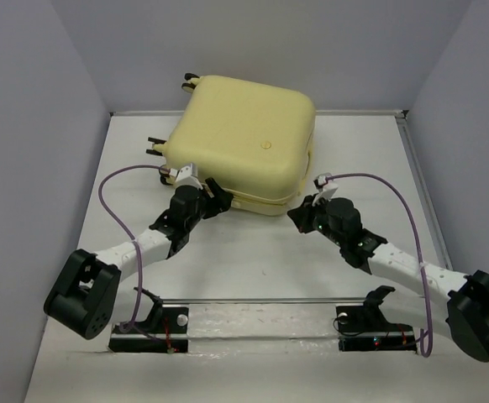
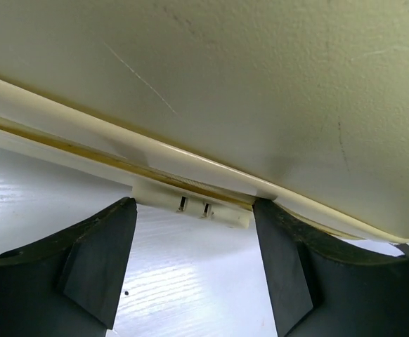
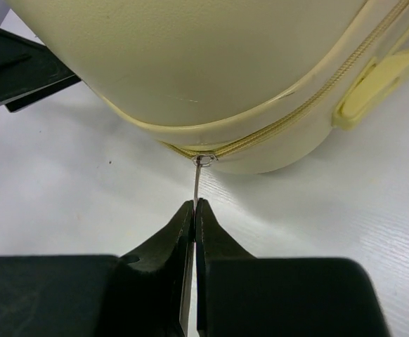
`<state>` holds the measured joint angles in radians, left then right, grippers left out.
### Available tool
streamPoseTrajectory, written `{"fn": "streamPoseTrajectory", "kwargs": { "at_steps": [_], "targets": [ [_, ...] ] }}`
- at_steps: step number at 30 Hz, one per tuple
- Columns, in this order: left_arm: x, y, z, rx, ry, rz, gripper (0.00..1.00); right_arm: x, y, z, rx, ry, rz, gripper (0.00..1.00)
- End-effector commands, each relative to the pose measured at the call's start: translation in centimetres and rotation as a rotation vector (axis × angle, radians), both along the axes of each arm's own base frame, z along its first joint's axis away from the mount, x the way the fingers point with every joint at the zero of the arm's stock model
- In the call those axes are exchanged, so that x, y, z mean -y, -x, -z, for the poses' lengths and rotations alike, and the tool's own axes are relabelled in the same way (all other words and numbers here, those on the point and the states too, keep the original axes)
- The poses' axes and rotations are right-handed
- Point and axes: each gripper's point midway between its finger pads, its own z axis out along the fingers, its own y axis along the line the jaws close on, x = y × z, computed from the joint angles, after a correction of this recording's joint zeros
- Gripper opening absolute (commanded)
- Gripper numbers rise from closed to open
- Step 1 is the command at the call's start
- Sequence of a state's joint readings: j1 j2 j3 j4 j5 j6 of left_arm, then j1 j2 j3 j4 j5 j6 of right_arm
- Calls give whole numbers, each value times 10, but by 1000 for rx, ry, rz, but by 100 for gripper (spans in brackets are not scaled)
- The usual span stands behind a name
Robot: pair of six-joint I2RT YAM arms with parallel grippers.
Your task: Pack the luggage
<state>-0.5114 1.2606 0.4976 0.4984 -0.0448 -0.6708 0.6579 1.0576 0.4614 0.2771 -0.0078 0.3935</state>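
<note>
The closed shell of the luggage (image 1: pixel 244 143) conceals its interior, and its casters (image 1: pixel 190 81) show only in part past its left side. In the right wrist view, the lower end of the zipper pull (image 3: pixel 198 181) vanishes between the pressed-together fingers of the right gripper (image 3: pixel 194 210). The side handle (image 3: pixel 373 91) runs off the right edge. The left wrist view crops the shell on three sides.

Luggage (image 1: pixel 244 143) pale yellow, plain; zipper pull (image 3: pixel 197 184) silver; table (image 1: pixel 253 269) white; walls (image 1: pixel 26 126) pale lilac-grey.
</note>
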Motion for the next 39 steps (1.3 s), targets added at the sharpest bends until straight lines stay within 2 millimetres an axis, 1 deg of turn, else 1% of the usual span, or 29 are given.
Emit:
{"fn": "streamPoseTrajectory", "kwargs": {
  "at_steps": [1, 2, 3, 4, 5, 7, 8, 9, 10, 11, 12, 13, 14, 16, 18, 19, 20, 21, 22, 23, 24, 25, 26, 28, 29, 31, 32, 34, 39],
  "targets": [
    [21, -11, -11, 29, 54, 44, 78, -46, 36, -3, -65, -80, -192, 7],
    [27, -11, -12, 25, 78, 63, 78, -80, 50, -23, -26, -121, -279, 7],
    [35, -12, -8, 17, 89, 84, 78, -103, 50, -1, -67, -64, -290, 7],
    [39, -12, -8, 15, 92, 88, 78, -126, 54, -1, -62, -40, -328, 7],
    [44, -11, -8, 12, 98, 98, 78, -166, 58, -35, -5, -65, -377, 7],
    [44, -9, -14, 25, 110, 101, 78, -174, 38, -29, -3, -29, -310, 7],
    [43, -7, -15, 28, 110, 98, 78, -170, 35, -32, 7, -28, -283, 7],
    [38, -2, -12, 22, 99, 95, 78, -155, 32, -20, -1, 0, -244, 7],
    [34, 1, -23, 50, 105, 86, 78, -140, 28, -16, -7, 11, -204, 7],
    [29, 5, -22, 49, 99, 81, 78, -126, 29, -28, 3, -22, -186, 7],
    [27, 10, -23, 44, 96, 81, 78, -114, 30, -23, -7, -25, -170, 7],
    [25, 13, -27, 48, 98, 81, 79, -96, 36, -3, -38, 2, -154, 7],
    [23, 16, -43, 78, 109, 84, 81, -83, 36, -10, -30, -15, -126, 7],
    [8, 19, -43, 57, 57, 41, 85, -65, 41, 5, -56, 2, -107, 7],
    [-6, 22, -67, 67, 52, 14, 94, -57, 46, 9, -66, 10, -113, 7],
    [-18, 18, -86, 99, 74, -2, 99, -54, 49, 8, -64, 8, -121, 7],
    [-20, 14, -109, 129, 94, 5, 99, -54, 51, 8, -66, 7, -127, 7],
    [-25, 15, -113, 109, 96, 11, 99, -54, 52, 8, -66, 7, -132, 7],
    [-45, 3, -122, 115, 99, -43, 99, -54, 53, 10, -69, 9, -135, 7],
    [-53, -4, -137, 131, 111, -60, 99, -54, 54, 9, -69, 7, -139, 7],
    [-63, -10, -141, 131, 118, -78, 99, -54, 54, 9, -70, 6, -141, 7],
    [-87, -22, -141, 121, 127, -142, 99, -55, 54, 8, -69, 4, -144, 7],
    [-102, -29, -147, 124, 147, -183, 99, -56, 54, 6, -66, 2, -146, 7],
    [-121, -36, -146, 106, 192, -211, 99, -57, 54, 6, -62, 4, -152, 7],
    [-146, -43, -149, 120, 231, -277, 99, -57, 54, 5, -60, 3, -154, 7],
    [-153, -51, -141, 89, 252, -280, 99, -57, 54, 4, -54, 4, -158, 7],
    [-156, -56, -147, 90, 255, -283, 99, -57, 54, 4, -53, 5, -162, 7],
    [-157, -66, -139, 60, 259, -287, 99, -57, 54, 5, -50, 8, -165, 7],
    [-156, -90, -136, 43, 292, -285, 99, -57, 57, 8, -54, 5, -178, 7]
  ]
}}
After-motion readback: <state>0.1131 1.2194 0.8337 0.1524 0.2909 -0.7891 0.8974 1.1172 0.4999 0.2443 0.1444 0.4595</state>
